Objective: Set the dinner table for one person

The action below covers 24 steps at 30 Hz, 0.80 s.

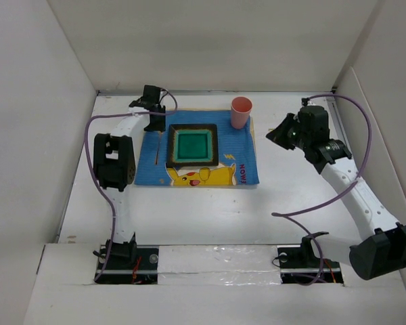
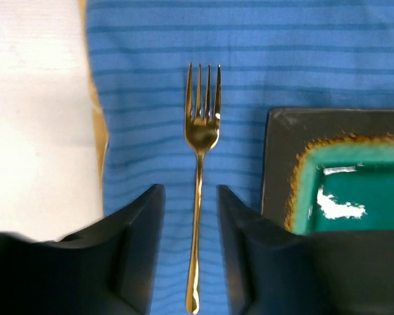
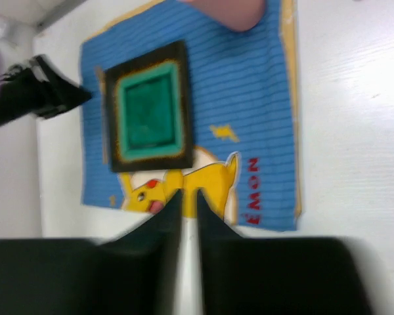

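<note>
The dinner table [image 1: 189, 203] is a white tabletop. A blue cartoon-printed mat [image 1: 240, 152] lies on it with a square dark plate [image 1: 191, 128], green inside, in its middle. A pink cup [image 1: 241, 112] stands at the mat's far right corner. A gold fork [image 2: 201, 131] lies flat on the mat left of the plate [image 2: 279, 157]; in the top view it is a thin line [image 1: 156, 150]. My left gripper [image 2: 190, 191] is open, its fingers either side of the fork's handle without touching it. My right gripper [image 3: 189, 197] is shut and empty, raised to the right of the mat [image 3: 249, 85].
White walls enclose the table on three sides. Bare tabletop [image 2: 33, 98] shows left of the mat, and more [image 3: 348, 98] to its right. The left arm [image 3: 33, 92] hangs over the mat's far left corner. Cables loop beside both arms.
</note>
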Each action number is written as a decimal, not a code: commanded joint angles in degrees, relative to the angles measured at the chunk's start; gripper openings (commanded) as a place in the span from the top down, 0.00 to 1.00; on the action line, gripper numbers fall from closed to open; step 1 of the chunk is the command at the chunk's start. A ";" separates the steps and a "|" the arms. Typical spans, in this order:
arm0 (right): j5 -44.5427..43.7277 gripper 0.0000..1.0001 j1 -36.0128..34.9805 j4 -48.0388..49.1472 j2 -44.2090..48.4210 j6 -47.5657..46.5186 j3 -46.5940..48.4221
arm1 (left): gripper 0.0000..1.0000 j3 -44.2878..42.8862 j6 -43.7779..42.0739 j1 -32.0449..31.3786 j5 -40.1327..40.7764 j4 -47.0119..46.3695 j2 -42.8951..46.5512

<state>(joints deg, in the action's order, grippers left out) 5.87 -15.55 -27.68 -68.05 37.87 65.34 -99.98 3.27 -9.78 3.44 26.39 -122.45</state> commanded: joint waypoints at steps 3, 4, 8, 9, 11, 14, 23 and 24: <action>-9.38 1.00 5.61 6.59 -6.45 1.06 0.39 | 0.78 6.63 7.53 -3.13 -1.84 -5.28 23.34; -11.30 1.00 8.06 6.33 -8.39 1.68 1.44 | 0.93 7.43 9.81 -5.14 -2.64 -7.30 25.92; -19.47 0.97 12.20 4.58 -18.50 2.30 7.42 | 1.00 11.20 10.53 -9.99 -2.83 -6.89 34.99; -20.10 0.92 13.17 4.48 -20.52 2.65 8.82 | 1.00 12.09 10.62 -9.99 -3.09 -5.92 38.48; -21.49 0.75 14.58 3.79 -25.54 3.08 11.82 | 1.00 18.81 13.32 -9.99 -5.37 -5.56 43.07; -22.48 0.53 17.21 6.06 -32.02 2.47 12.95 | 0.76 26.57 15.79 -9.99 -11.61 -9.25 51.69; -22.92 0.51 20.21 -2.20 -48.93 5.46 32.21 | 0.69 32.90 16.24 -9.99 -20.67 -8.72 60.13; -22.48 0.50 20.21 -2.20 -50.06 7.03 33.26 | 0.69 33.79 16.33 -9.99 -21.10 -9.07 61.53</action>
<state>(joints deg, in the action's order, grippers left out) -14.39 4.93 -28.47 -118.21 41.47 93.32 -68.45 18.26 -19.79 -13.67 18.81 -65.12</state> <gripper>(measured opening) 0.491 0.310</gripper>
